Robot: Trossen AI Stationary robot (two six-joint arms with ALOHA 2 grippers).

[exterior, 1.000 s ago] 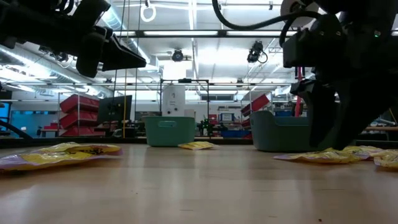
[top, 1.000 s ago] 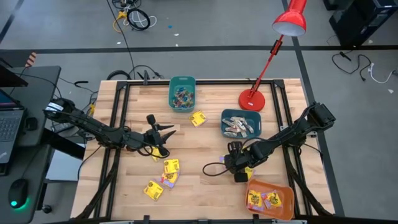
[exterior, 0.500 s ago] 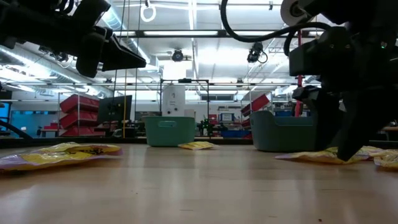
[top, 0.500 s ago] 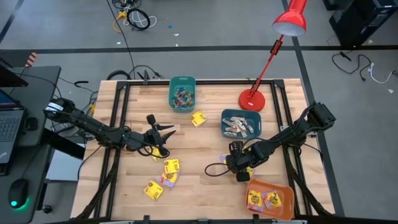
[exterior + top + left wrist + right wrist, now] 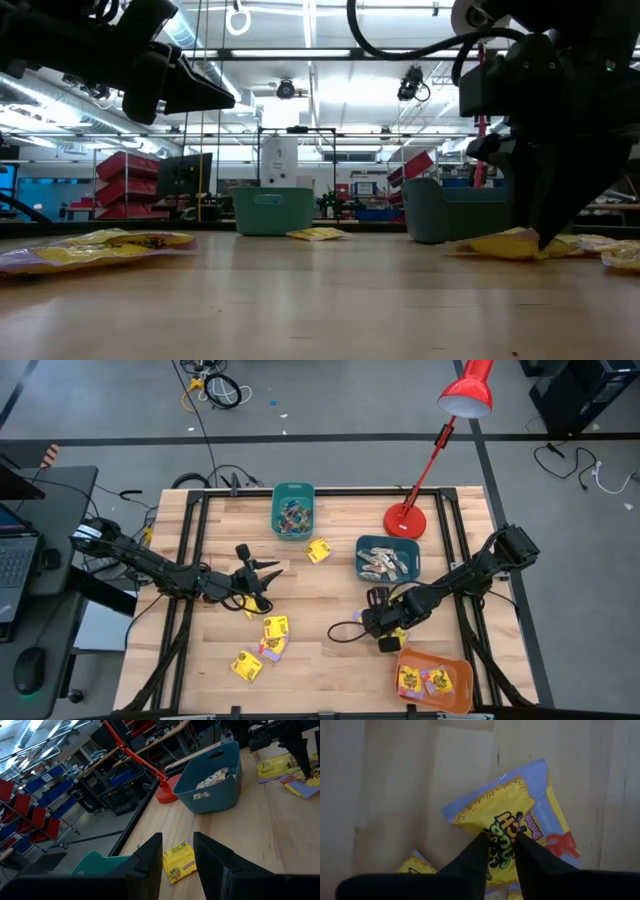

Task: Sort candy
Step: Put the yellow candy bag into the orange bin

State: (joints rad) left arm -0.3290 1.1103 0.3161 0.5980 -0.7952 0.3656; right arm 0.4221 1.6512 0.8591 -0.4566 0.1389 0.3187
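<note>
Right wrist view shows the right gripper closing on a yellow candy packet with its two dark fingers, down at the middle but not yet clamped. The packet is a flat, glossy square with a blue-purple border and dark print, lying on pale wood with its long axis slanting across the grain; a second yellow packet peeks out just beside it. From above, that packet sits just beside the orange bin, on the side nearer the table's middle, and the bin already holds two yellow packets. Farther from the orange bin, toward the red lamp base, stands a blue bin of pale stick-shaped sweets, and farther still a teal bin of small coloured pieces, with one lone yellow packet between the two. Well apart from the orange bin, across the slatted wooden table, four more yellow packets lie scattered near the left gripper, which hangs above the boards with its fingers apart and nothing between them. A black cable loop hangs in the air just beside the right gripper. In the low view the packet humps up off the surface under the fingers.
</note>
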